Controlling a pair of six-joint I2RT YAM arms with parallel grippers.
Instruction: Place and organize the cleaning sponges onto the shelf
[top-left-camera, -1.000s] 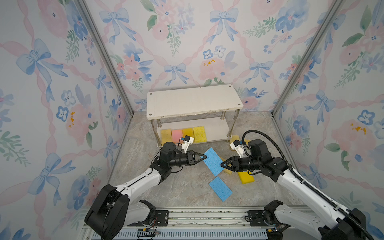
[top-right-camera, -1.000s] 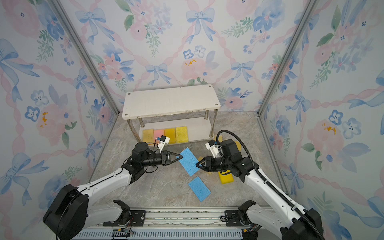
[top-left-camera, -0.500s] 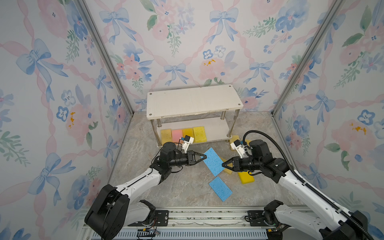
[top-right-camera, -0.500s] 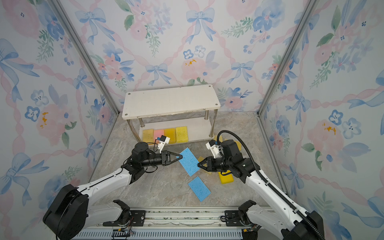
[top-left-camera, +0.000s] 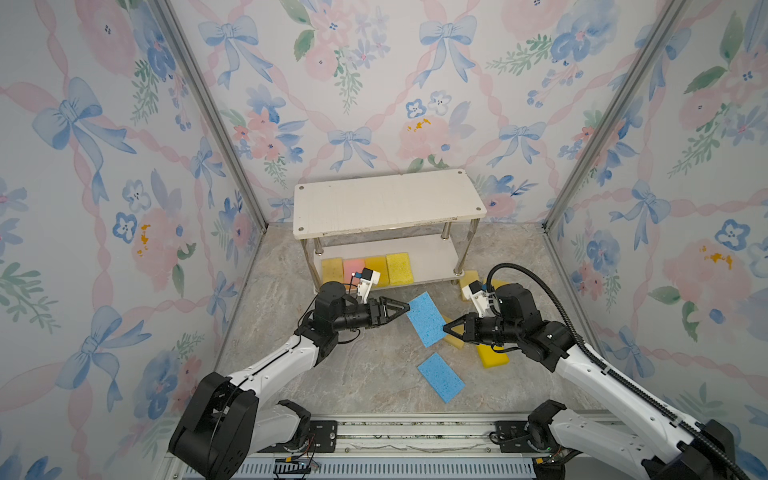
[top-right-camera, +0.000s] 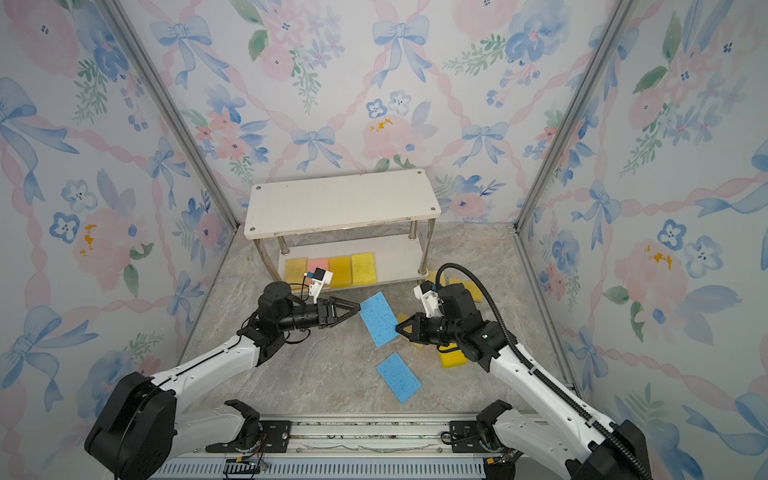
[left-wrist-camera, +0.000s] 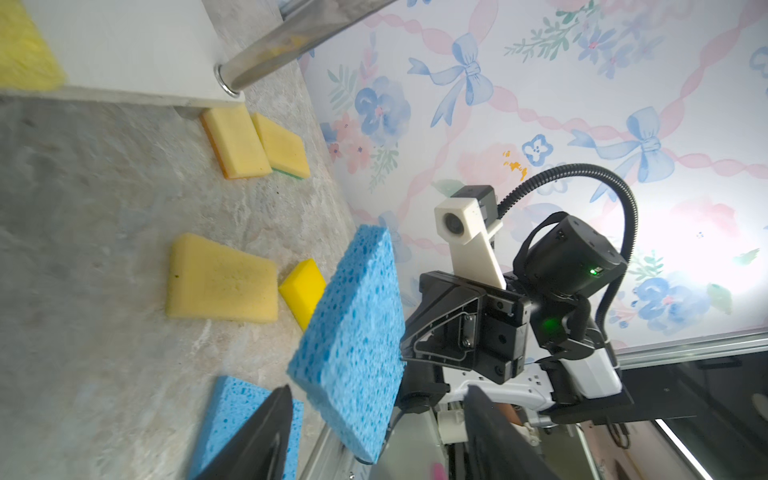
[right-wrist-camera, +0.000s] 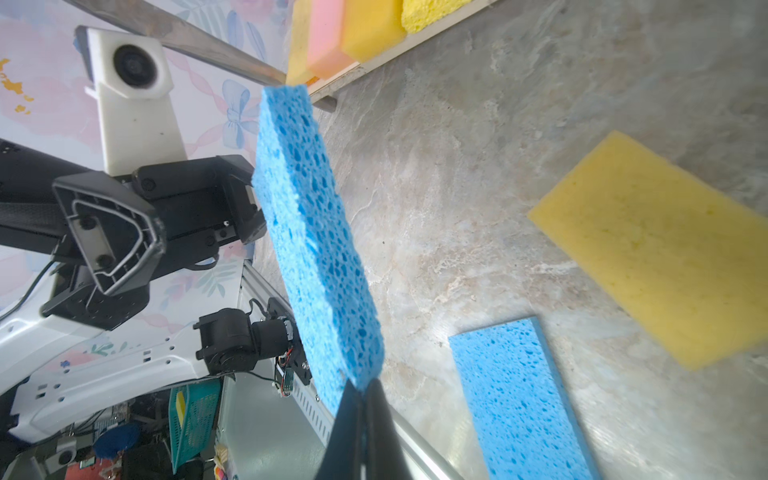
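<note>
A light blue sponge (top-left-camera: 426, 319) (top-right-camera: 379, 319) hangs tilted above the floor between the two arms. My right gripper (top-left-camera: 446, 329) (right-wrist-camera: 363, 384) is shut on its near corner. My left gripper (top-left-camera: 405, 308) (left-wrist-camera: 378, 388) stands open at the sponge's (left-wrist-camera: 357, 324) far edge, its fingers apart on either side without pressing it. The white two-tier shelf (top-left-camera: 386, 199) stands at the back; its lower board holds a row of three yellow sponges (top-left-camera: 398, 266) and a pink one (top-left-camera: 353, 266). A second blue sponge (top-left-camera: 440, 377) lies flat on the floor.
Yellow sponges lie on the floor under and beside my right arm (top-left-camera: 492, 358), and two more by the shelf's right leg (left-wrist-camera: 257, 145). Flowered walls close in on three sides. A metal rail (top-left-camera: 415, 432) runs along the front edge.
My left gripper has opened and let go of the raised blue sponge. My right gripper has closed onto the sponge's other end. Both arms have stayed nearly in place.
</note>
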